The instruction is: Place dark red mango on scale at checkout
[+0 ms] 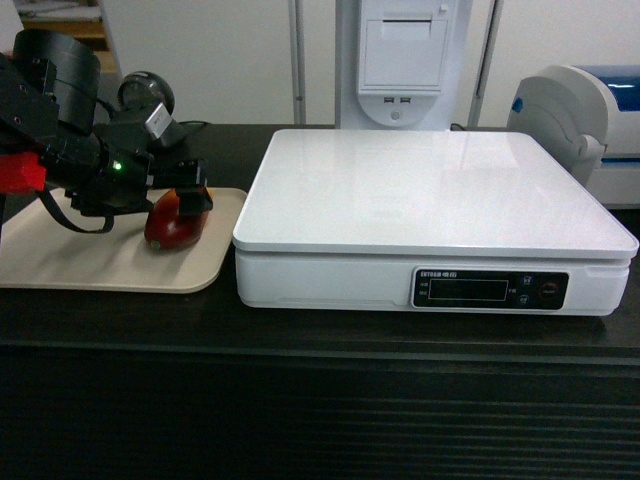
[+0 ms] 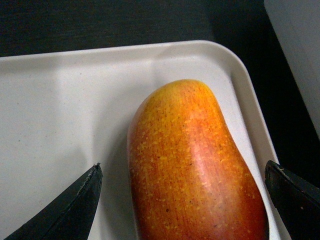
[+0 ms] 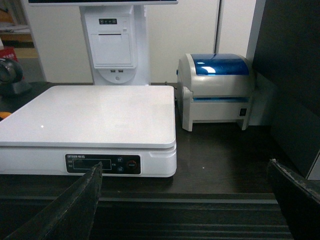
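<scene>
The mango (image 2: pixel 192 165) lies on the beige tray (image 1: pixel 70 265) at the left of the desk (image 1: pixel 320 330), and the left gripper (image 2: pixel 182 192) is down over it with its jaws spread wide, one on each side and neither touching the fruit, so by my reckoning the grasp is not yet made and the lift and carry to the scale (image 1: pixel 430 190) are all left to do. The right gripper (image 3: pixel 185 192) hangs in front of the desk, jaws wide apart and empty. The scale's white top is bare and just beside the tray; the printer (image 3: pixel 216 87) stands beyond, and only the scale's raised edge seems to lie in the way.
</scene>
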Available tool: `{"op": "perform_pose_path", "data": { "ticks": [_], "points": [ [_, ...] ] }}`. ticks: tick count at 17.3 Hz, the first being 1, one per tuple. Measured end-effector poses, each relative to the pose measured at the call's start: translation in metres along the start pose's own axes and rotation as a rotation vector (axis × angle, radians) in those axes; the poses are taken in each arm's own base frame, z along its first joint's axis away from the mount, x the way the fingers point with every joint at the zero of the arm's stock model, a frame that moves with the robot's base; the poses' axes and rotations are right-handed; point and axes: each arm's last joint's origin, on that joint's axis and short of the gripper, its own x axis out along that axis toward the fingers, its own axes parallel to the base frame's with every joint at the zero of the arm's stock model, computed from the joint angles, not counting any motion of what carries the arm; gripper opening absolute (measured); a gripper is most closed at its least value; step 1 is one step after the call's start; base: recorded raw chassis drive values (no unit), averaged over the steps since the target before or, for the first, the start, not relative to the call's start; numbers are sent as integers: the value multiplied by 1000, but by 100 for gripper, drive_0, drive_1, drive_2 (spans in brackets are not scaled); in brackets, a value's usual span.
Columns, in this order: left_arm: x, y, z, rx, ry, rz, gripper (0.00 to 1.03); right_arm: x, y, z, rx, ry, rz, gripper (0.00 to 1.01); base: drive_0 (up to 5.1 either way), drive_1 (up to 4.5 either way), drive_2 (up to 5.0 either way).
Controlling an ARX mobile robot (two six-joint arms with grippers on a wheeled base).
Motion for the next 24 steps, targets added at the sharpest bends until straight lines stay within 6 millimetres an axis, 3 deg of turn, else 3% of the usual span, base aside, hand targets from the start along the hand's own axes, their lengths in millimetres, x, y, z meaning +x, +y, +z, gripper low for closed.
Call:
{"op": "perform_pose_path", "data": {
  "ticks": [4, 6, 10, 14, 17, 19, 21, 24],
  "points": [
    [12, 3, -6, 36, 16, 25, 98, 0, 0, 0, 0, 0, 0, 98, 0, 0, 0],
    [13, 4, -7, 53, 20, 28, 83, 0, 0, 0, 0, 0, 0, 98, 0, 0, 0],
    [13, 3, -6, 67, 5, 26, 71, 0, 0, 0, 0, 0, 0, 98, 0, 0, 0],
    [13, 3, -8, 81, 3, 25, 63, 0, 0, 0, 0, 0, 0, 98, 0, 0, 0],
    [6, 2, -11, 112, 3, 41, 63, 0, 0, 0, 0, 0, 0, 98, 0, 0, 0],
    [-1, -4, -10, 134, -13, 50, 63, 0, 0, 0, 0, 0, 0, 98, 0, 0, 0],
    [-16, -16, 4, 166, -58, 47, 63, 0, 0, 0, 0, 0, 0, 98, 0, 0, 0],
    [-47, -58, 38, 233, -175, -8, 62, 0, 0, 0, 0, 0, 0, 98, 0, 0, 0]
  ]
}}
